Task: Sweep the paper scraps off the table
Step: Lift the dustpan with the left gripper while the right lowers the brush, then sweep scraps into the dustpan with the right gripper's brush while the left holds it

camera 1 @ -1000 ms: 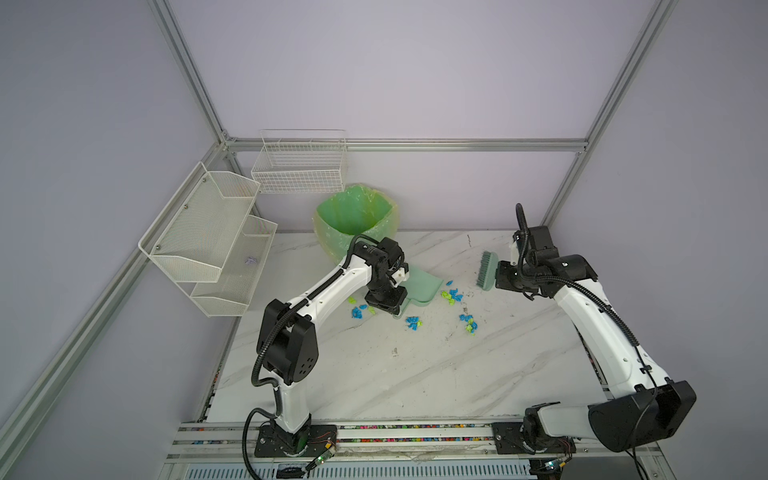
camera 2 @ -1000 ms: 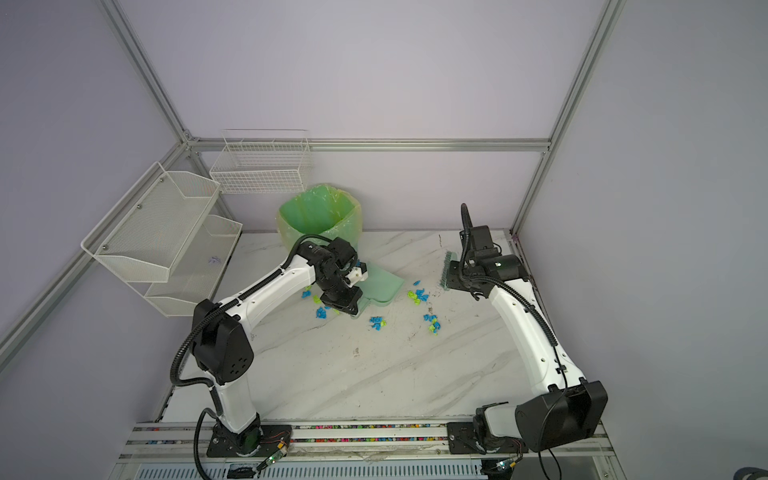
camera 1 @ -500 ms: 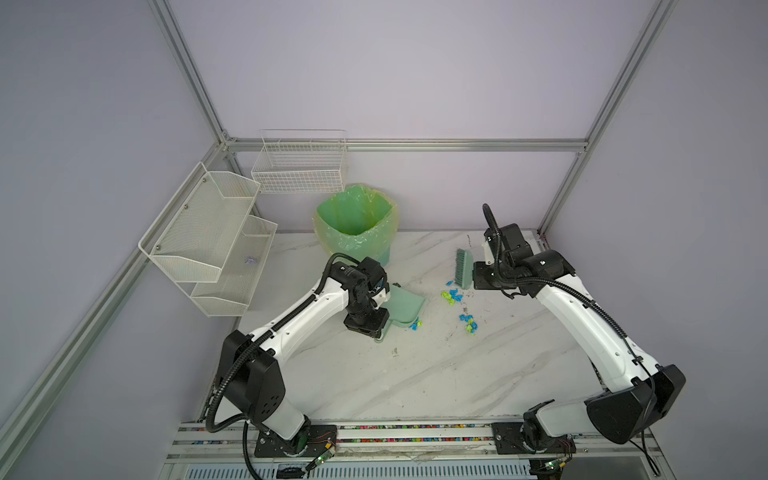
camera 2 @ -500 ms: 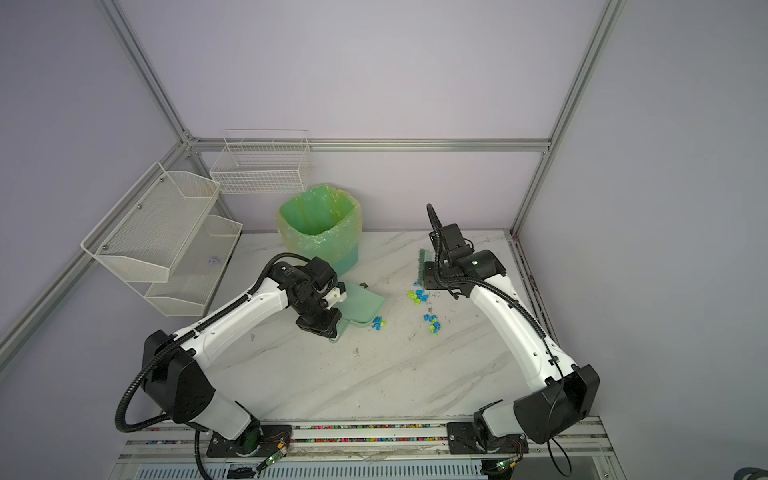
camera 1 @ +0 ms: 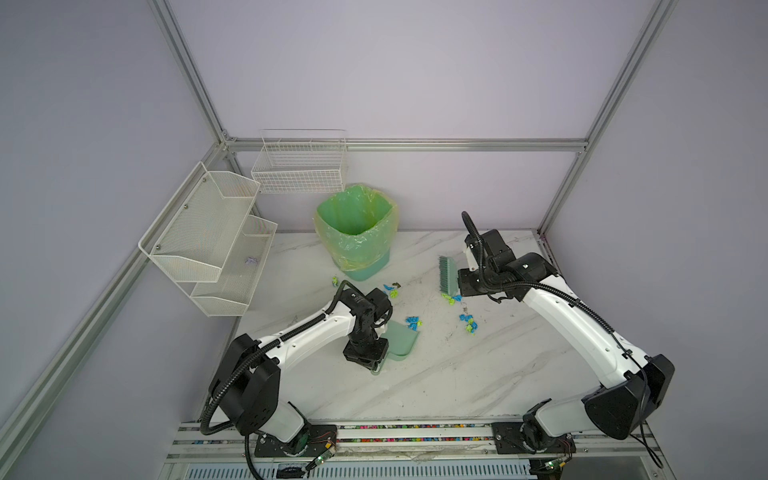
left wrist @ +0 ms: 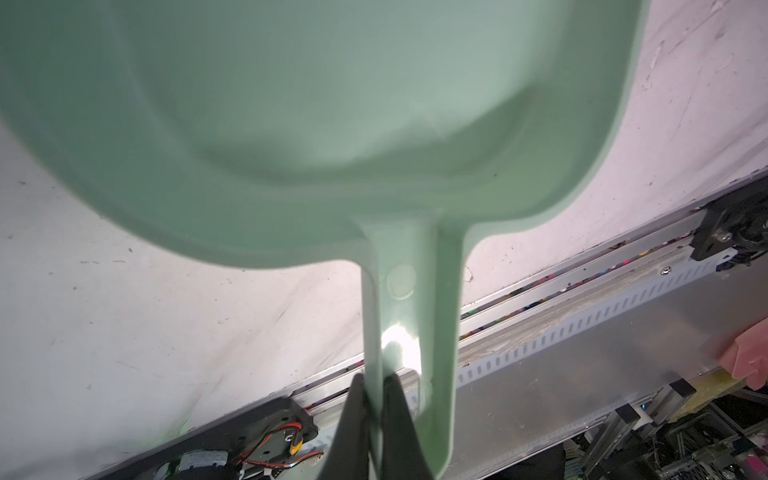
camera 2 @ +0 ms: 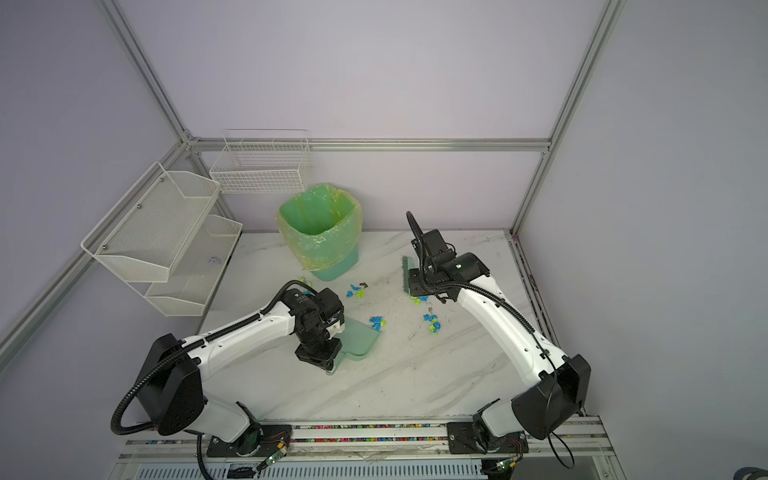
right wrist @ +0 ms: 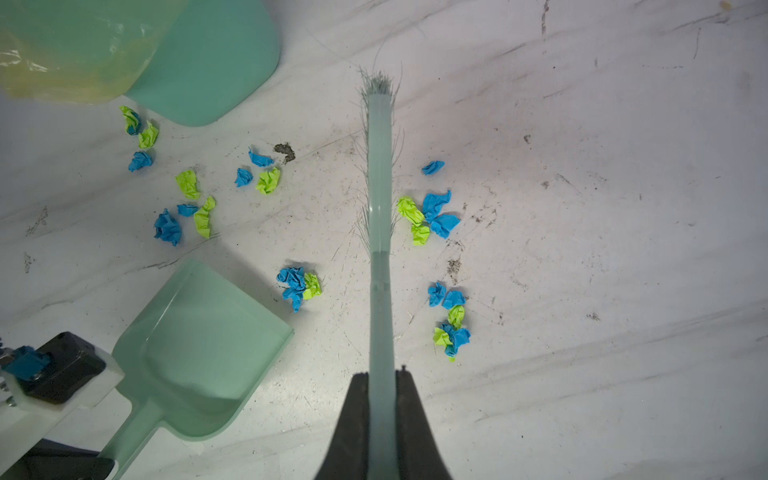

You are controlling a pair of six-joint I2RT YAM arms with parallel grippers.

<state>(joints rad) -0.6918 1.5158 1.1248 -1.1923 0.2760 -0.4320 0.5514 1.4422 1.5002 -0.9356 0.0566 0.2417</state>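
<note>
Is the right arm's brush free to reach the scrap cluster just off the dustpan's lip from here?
Likely yes: the right gripper grips the brush, and bare table lies between it and that paper scrap cluster beside the dustpan; nothing blocks the stroke.

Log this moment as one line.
left tool: shut on dustpan handle | right tool: shut on brush | paper scraps: scattered on table, none in dustpan

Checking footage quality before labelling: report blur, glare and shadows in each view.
Left wrist view: the dustpan fills the frame, soft-focused, with a white glare spot on its handle. Right wrist view: the paper scraps are sharp, the table brightest mid-frame and dimmer at corners. Both top views: even light, soft shadows.
</note>
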